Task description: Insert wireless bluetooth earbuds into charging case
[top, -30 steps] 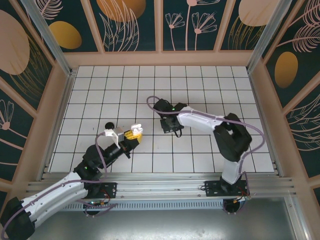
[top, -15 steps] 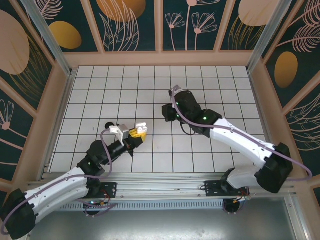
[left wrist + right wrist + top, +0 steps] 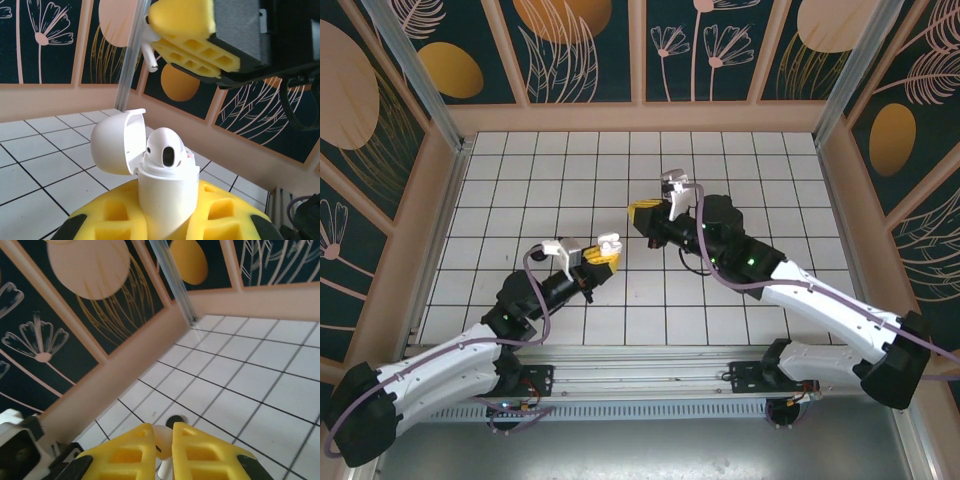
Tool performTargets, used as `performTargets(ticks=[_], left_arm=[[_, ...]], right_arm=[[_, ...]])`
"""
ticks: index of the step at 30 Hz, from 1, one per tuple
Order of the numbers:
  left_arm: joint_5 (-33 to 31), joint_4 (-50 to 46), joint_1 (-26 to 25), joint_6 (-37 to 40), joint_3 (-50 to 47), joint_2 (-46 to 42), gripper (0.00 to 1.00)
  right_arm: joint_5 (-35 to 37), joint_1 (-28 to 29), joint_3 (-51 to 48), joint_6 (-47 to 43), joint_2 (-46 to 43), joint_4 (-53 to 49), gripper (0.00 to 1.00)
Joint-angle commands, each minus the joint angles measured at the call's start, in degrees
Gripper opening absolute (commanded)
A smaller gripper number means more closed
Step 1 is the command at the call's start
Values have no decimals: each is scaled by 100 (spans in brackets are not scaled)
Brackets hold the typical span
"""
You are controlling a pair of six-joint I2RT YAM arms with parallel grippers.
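Charging case (image 3: 161, 197), lid open with one white earbud (image 3: 165, 150) seated, is clamped in left gripper (image 3: 600, 259). Beyond, right gripper (image 3: 643, 214) pinches second earbud (image 3: 161, 439) – white – above it. Step: insertion. Next move likely needs stem-down alignment over the case mouth.

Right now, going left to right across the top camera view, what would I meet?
Left arm's white link, open charging case in the left tool, right tool holding a white earbud, right arm's base.

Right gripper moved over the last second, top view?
Yes. The right gripper moved toward the back wall, away from the near rail.
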Motion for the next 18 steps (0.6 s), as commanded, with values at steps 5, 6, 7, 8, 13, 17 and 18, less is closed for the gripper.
performTargets(ticks=[5,6,7,8,13,17,18], left_arm=[[-57,428,1,-437,355,23,0],[-63,411,1,-464,378,33,0],[-69,384,1,-475,398,32,0],[-80,365,3,-477,413,30,0],[-184,323,1,-538,442,39,0],[-345,195,1,-588,475,49,0],[-395,155,1,-614,486,48,0]], right_arm=[[-476,133,-335,39,-166,1482,11],[-503,151,-353,50,-156,1553,11],[-523,168,-378,66,-140,1607,11],[-539,188,-386,70,-126,1632,11],[-578,283,-411,49,-72,1683,11],[-562,358,-459,1,-71,1629,11],[-553,375,-460,-18,-77,1604,11]])
